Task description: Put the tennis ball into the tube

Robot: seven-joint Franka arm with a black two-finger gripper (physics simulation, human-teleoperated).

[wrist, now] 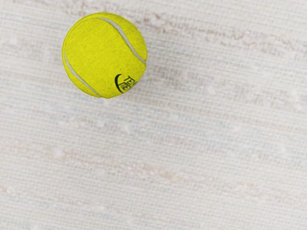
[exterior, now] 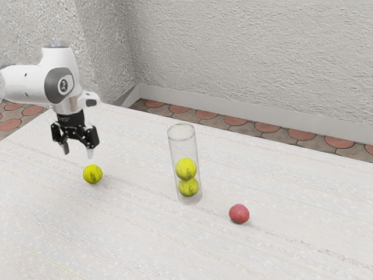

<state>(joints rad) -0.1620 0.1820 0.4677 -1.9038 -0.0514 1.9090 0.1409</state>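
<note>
The tool (exterior: 78, 151) hung empty above the surface (exterior: 116, 233), its fingers spread apart.
Just below it, and clear of its fingertips, the loose tennis ball (exterior: 92, 174) sat on the surface; the wrist view showed its pale seams and dark lettering. Farther out stood the clear tube (exterior: 183, 149), two tennis balls (exterior: 186, 169) stacked inside. Beyond that lay a red, roundish object (exterior: 239, 213), near the tube's base.

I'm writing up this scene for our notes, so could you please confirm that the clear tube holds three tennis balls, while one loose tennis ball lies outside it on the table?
Not quite: the exterior view shows two tennis balls in the clear tube, not three. One loose tennis ball does lie outside it on the table.
</note>
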